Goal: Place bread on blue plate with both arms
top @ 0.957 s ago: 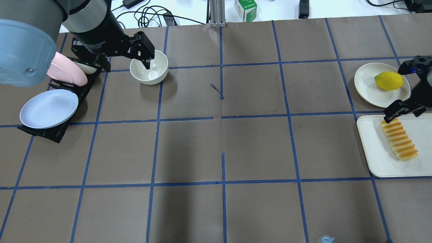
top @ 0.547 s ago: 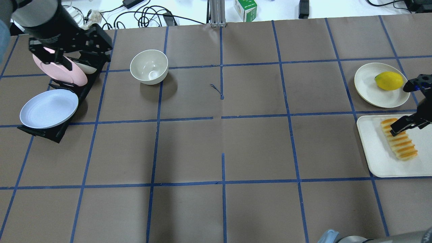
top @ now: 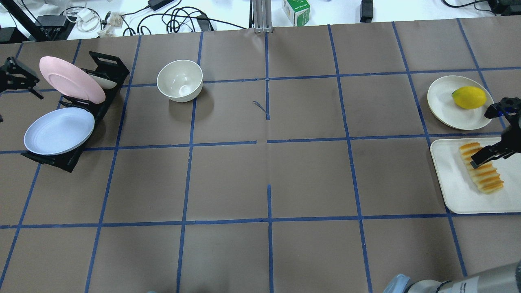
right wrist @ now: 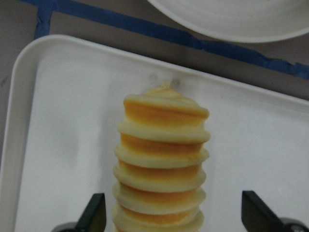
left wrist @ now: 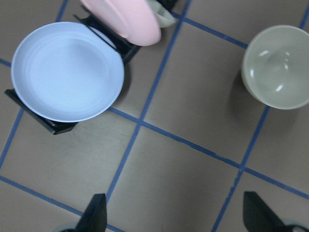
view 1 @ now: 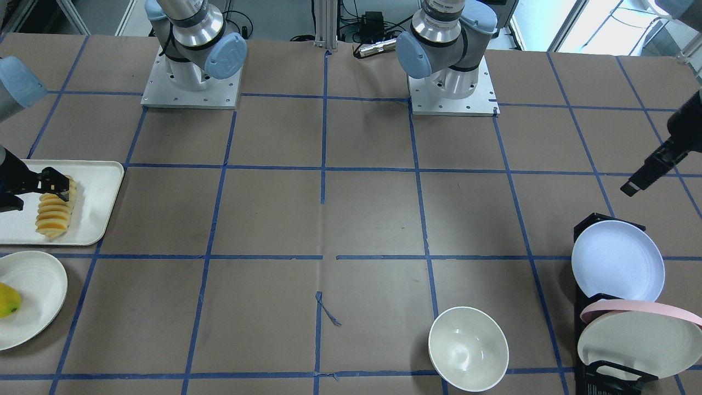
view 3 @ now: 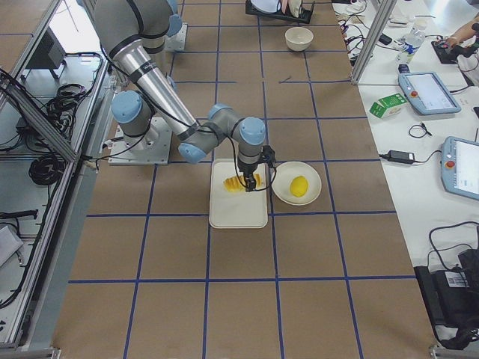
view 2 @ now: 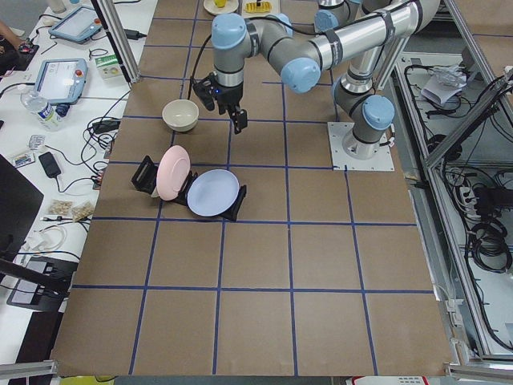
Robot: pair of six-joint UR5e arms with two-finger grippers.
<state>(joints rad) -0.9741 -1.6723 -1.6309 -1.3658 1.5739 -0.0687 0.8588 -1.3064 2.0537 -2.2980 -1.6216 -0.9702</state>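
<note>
The bread (top: 482, 173), a ridged yellow-orange loaf, lies on a white tray (top: 452, 191) at the table's right edge. My right gripper (right wrist: 174, 220) is open and straddles the loaf's far end, with one finger (top: 480, 158) over it; in the wrist view the bread (right wrist: 161, 159) runs up from between the fingertips. The pale blue plate (top: 59, 130) leans in the front slot of a black rack (top: 61, 160) at the left. My left gripper (left wrist: 176, 220) is open and empty, high up, at the table's left edge near the rack; the blue plate (left wrist: 67, 72) shows below it.
A pink plate (top: 71, 79) and a cream plate stand in the rack's rear slots. A white bowl (top: 180, 80) sits right of the rack. A lemon (top: 469, 97) lies on a cream plate (top: 441, 99) just beyond the tray. Cables and a carton lie past the far edge.
My left arm has swung left from the white bowl, past the rack, to the table's left edge. My right gripper has moved slightly closer in over the bread's far end.
</note>
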